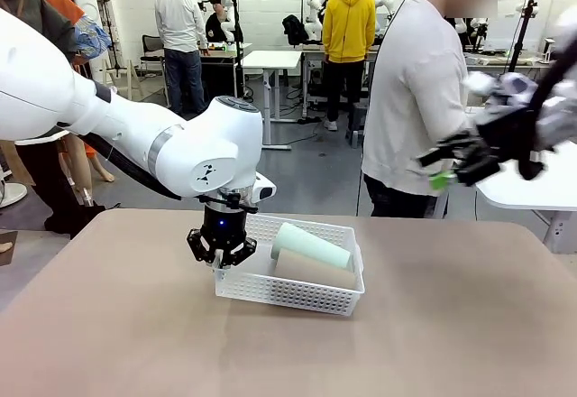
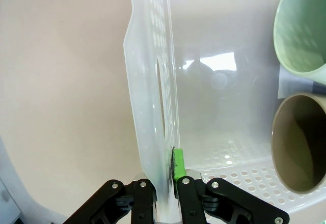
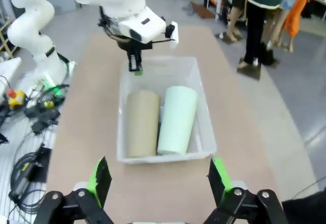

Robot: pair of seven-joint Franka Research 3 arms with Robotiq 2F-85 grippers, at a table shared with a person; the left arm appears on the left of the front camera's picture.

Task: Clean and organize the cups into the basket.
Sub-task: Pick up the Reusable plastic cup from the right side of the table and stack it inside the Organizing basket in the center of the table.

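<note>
Basket (image 1: 288, 294) — perforated plastic, perhaps tipped, left jaws clamped on wall, right jaws apart

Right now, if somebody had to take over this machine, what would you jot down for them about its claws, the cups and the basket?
Left gripper: shut on the short end wall of the basket, which sits on the table.
Right gripper: open, holding nothing, raised off to the right side.
Cups: the mint-green cup and the tan-brown cup lie side by side in the basket.
Done: both these cups are in.
Left: probably only letting go of the basket.
</note>
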